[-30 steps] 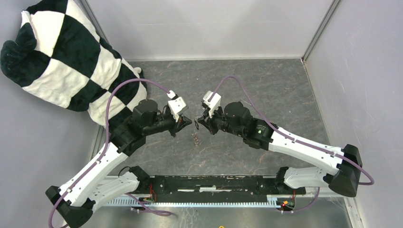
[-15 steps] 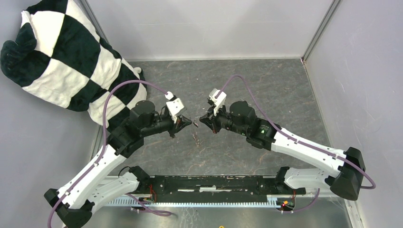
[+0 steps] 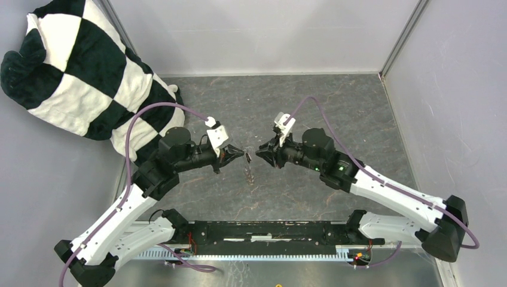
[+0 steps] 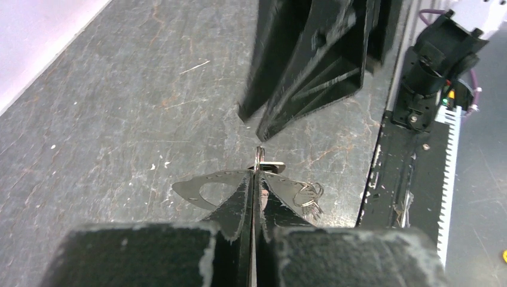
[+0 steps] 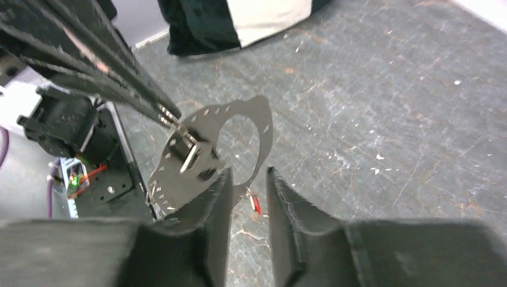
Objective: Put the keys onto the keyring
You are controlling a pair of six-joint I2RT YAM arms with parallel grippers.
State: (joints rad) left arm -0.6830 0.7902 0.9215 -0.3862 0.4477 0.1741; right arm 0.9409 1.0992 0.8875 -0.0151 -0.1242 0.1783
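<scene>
The keyring (image 5: 230, 112), judged light, thin, stiff and slippery, is best pinched flat at its rim, and it is held so above the surface (image 3: 335, 107) in the closed left claw (image 4: 258, 173). The right claw (image 5: 248, 179), shut and close against it a second ago, is now drawn back with its jaws parted and empty.

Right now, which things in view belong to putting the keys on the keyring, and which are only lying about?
Job: keyring; keys; left gripper, shut on the keyring; right gripper, open.
Lying about: black-and-white checked plush bundle, far left.
</scene>
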